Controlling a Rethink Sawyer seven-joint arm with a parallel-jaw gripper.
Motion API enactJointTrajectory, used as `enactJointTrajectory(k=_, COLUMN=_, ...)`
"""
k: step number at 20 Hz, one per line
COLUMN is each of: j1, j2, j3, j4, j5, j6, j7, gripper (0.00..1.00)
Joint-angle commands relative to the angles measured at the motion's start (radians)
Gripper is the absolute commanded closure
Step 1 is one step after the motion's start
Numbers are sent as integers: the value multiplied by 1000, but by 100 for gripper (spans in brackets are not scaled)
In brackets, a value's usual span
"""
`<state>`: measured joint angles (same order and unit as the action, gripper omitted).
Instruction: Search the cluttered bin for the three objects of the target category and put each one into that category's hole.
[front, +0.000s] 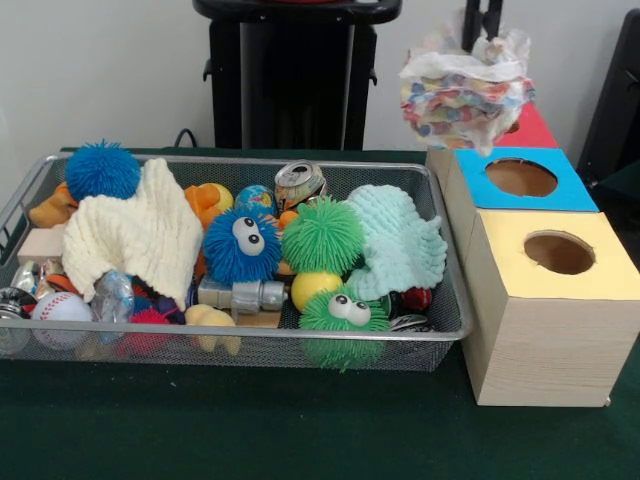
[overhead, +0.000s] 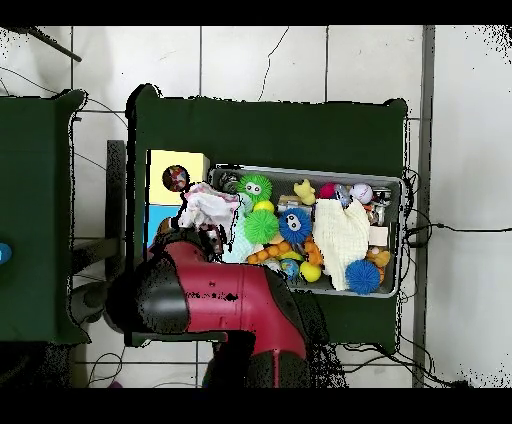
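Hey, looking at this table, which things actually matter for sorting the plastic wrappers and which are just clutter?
Part of the job:
polka-dot wrapper, held up by the gripper
yellow box hole
wire mesh bin

Just lying about:
cream knitted cloth
mint knitted cloth
blue spiky ball
green spiky ball
crushed can
baseball

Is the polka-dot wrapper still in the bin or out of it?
Out. The polka-dot wrapper hangs bunched in the air under the gripper, above the boxes, clear of the wire-mesh bin.
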<state>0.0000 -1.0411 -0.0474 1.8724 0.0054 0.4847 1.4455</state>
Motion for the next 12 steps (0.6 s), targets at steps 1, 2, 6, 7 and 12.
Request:
enactJointTrajectory(k=1, j1=41, j2=62, j3=39, j4=-71, j5=54, j6=119, j7=247, gripper=100)
enactJointTrajectory(k=2, j1=46, j2=65, j3=39, j4=-65, j5=62, j6=110, j7=251, gripper=100)
enactJointTrajectory(k=6, j1=69, j2=76, j3=33, j4=-47, j5=85, j6=69, j7=253, gripper=100)
enactJointTrajectory(k=7, j1=72, j2=79, j3=34, j4=-40, j5=93, j6=56, j7=252, gripper=100)
enactJointTrajectory(k=12, j1=64, j2=107, j3=50, j4=-17, j5=115, j6=-3, j7=222, gripper=100)
